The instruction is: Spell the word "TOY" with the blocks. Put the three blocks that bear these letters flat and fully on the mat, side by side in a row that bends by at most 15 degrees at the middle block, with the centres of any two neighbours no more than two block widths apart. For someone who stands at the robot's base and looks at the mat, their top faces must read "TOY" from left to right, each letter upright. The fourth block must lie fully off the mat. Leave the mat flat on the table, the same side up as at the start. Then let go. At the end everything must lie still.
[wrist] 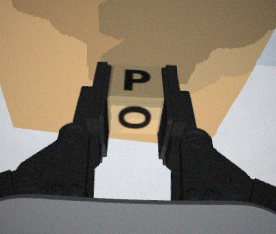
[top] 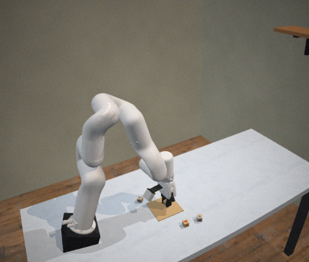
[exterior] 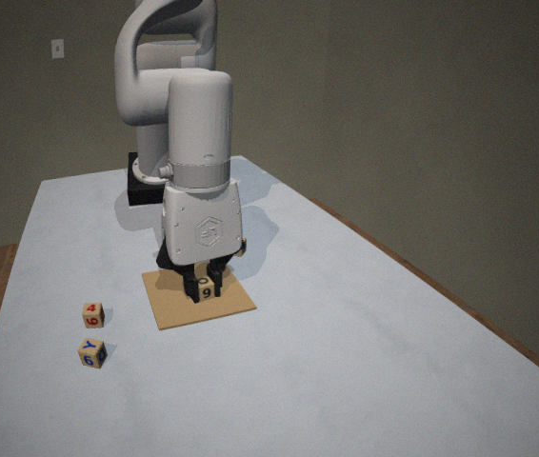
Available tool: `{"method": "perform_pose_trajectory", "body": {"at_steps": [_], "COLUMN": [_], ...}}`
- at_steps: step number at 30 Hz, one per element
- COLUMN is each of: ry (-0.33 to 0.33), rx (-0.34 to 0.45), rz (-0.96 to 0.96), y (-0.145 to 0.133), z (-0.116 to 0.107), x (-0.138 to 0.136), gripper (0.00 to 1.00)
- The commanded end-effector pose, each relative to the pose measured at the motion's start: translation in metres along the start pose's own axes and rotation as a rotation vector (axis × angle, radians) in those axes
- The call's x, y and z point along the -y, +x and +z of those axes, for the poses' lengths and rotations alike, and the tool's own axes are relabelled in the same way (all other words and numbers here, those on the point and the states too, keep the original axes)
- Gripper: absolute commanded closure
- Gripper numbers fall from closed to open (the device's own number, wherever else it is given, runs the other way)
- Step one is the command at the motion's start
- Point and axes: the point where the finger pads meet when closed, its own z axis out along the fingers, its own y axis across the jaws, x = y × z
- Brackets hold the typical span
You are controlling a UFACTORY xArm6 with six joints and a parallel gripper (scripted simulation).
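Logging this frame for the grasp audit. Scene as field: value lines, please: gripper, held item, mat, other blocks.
gripper: xArm gripper, shut on the black-lettered block
held: black-lettered block, O on top, fingers on its two sides
mat: tan mat, flat on table; held block over it
off-mat blocks: red-lettered block; blue-lettered block, Y on top; fourth block on the mat's other side, letters unreadable
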Motion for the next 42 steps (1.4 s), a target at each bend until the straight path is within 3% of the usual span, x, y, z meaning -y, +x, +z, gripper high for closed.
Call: {"method": "perform_pose_trajectory", "body": {"at_steps": [1, 30, 34, 42], "ry": [0.000, 0.000, 0.000, 0.000], "rx": [0.003, 0.003, 0.003, 0.003], "rz": [0.000, 0.000, 0.000, 0.000], "y": [-0.001, -0.001, -0.001, -0.001], "z": [-0.001, -0.004, -0.021, -0.079], "x": [0.000, 0.000, 0.000, 0.000], "gripper": [0.79, 0.79, 0.79, 0.79]}}
